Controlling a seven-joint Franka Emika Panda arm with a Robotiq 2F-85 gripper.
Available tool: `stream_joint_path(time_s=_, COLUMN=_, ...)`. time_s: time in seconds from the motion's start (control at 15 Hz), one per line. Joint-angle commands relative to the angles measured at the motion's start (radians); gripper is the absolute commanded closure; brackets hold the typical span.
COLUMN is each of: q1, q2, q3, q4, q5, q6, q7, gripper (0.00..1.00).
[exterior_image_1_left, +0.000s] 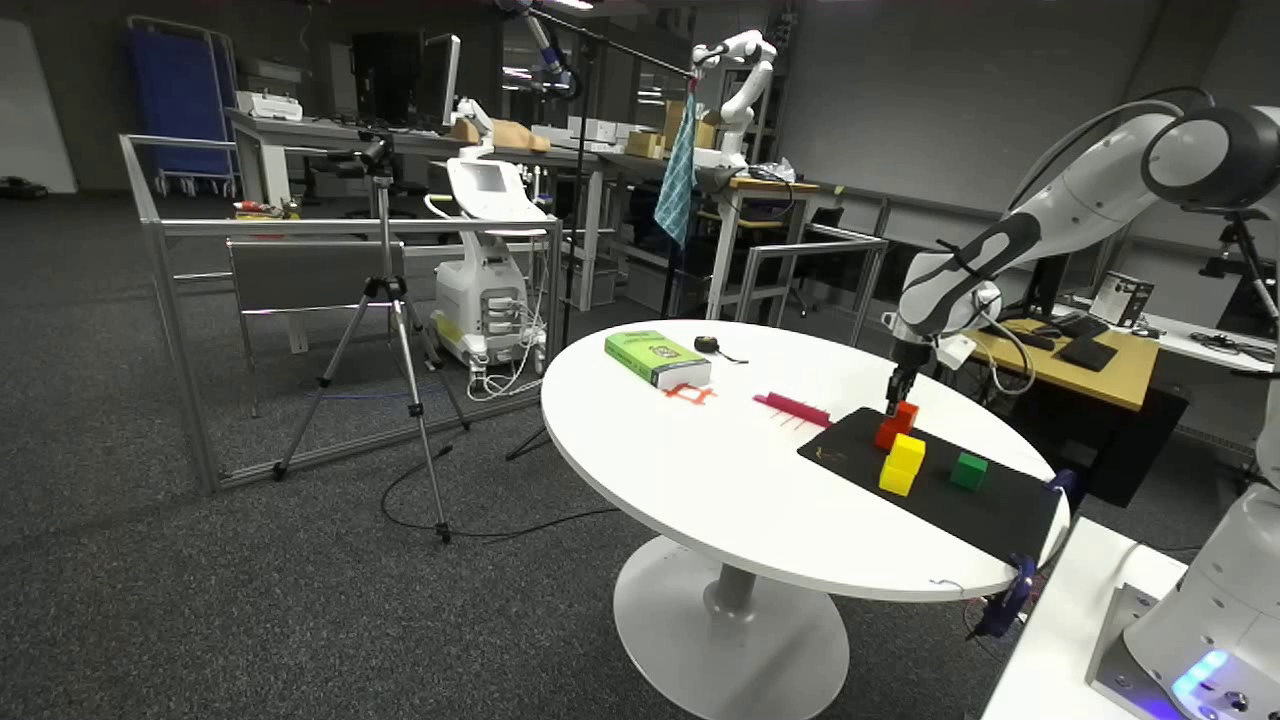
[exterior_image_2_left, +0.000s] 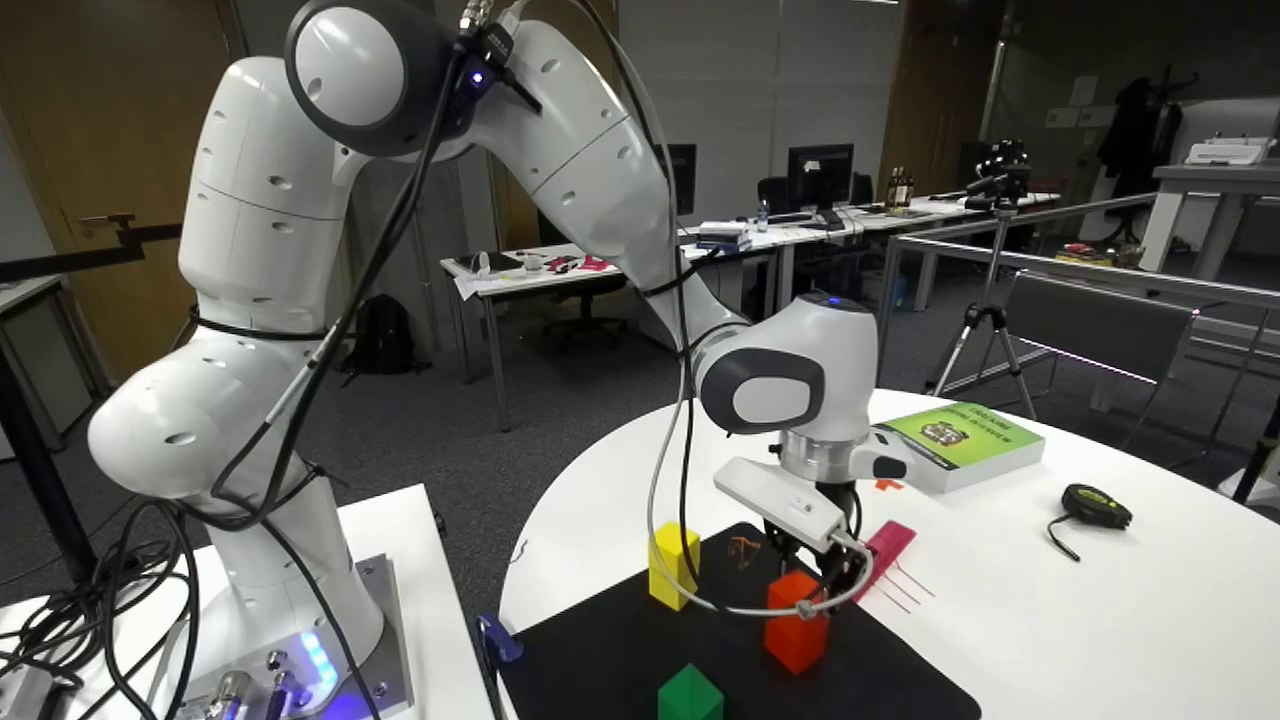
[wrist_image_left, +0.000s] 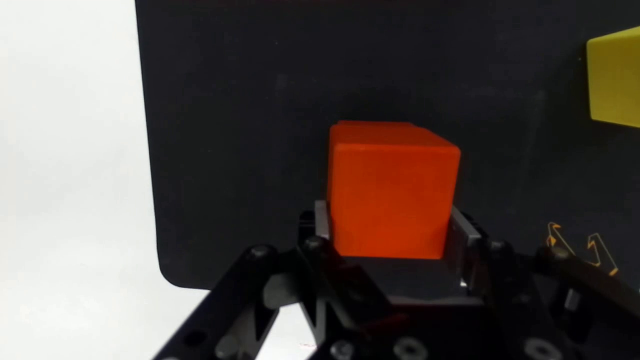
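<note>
1. Round table (exterior_image_1_left: 680, 450): white top, carried on a single central column.
2. My arm (exterior_image_2_left: 590, 150): white, jointed, rising from its base (exterior_image_2_left: 265, 610) beside the table and reaching over it.
3. Mat (exterior_image_2_left: 725, 640): black, flat on the table, with an orange drawing (exterior_image_2_left: 743, 550) near one corner.
4. My gripper (wrist_image_left: 392, 220): directed downward; its jaws stand apart by about the width of the upper red block (wrist_image_left: 392, 200), one at each side. I cannot tell whether they press on it.
5. Book (exterior_image_1_left: 655, 357): thick, green-covered, lying flat on the table, well apart from my gripper.
6. Pink strip (exterior_image_1_left: 797, 408): on the table, just beside the mat.
7. Red stack (exterior_image_2_left: 797, 642): two blocks, upright on the mat. The upper red block lies between my jaws; the lower red block (exterior_image_1_left: 888, 434) is directly beneath it.
8. Yellow stack (exterior_image_2_left: 672, 565): two blocks, upright on the mat, near the red stack but apart from it.
9. Tape measure (exterior_image_2_left: 1097, 507): dark, its strap trailing on the table.
10. Green block (exterior_image_2_left: 690, 695): single, on the mat, apart from both stacks.
11. My pads (wrist_image_left: 321, 219): narrow, grey, against opposite faces of the upper red block in the wrist view.
</note>
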Motion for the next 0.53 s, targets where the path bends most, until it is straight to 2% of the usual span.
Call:
stream_joint_path(time_s=0.0, q1=-0.024, q2=-0.030, q3=0.016, q4=-0.026, q5=0.008, q6=-0.024, q7=-0.033, gripper=0.70)
stream_joint_path(time_s=0.47, q1=-0.024, q2=-0.031, q3=0.022, q4=-0.032, q5=0.030, q6=-0.012, q7=-0.012, gripper=0.70)
